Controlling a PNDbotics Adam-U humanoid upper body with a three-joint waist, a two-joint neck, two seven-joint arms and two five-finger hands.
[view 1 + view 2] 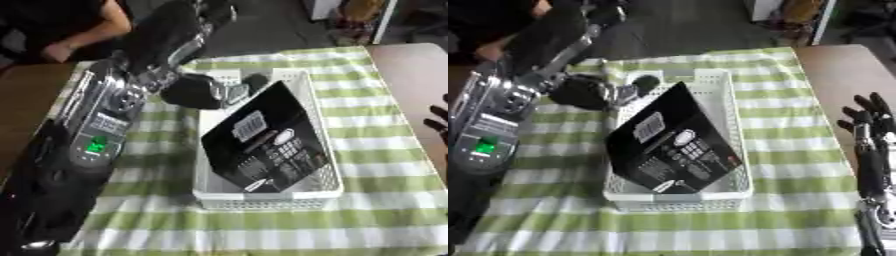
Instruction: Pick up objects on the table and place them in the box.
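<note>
A white slatted box (325, 150) stands in the middle of the green checked cloth. A thick black carton (267, 142) with printed pictures leans tilted inside it and fills most of it. A small dark thing (255, 80) shows at the box's far end. My left hand (194, 91) hangs at the box's far left corner, just beside the carton's upper edge; I cannot tell whether it touches the carton. My right hand (868, 120) rests open at the right edge, fingers up, away from the box.
My left arm (109, 115) lies across the table's left side. Brown tabletop (411, 75) shows bare at the right of the cloth. A person's arm (83, 35) rests at the far left edge.
</note>
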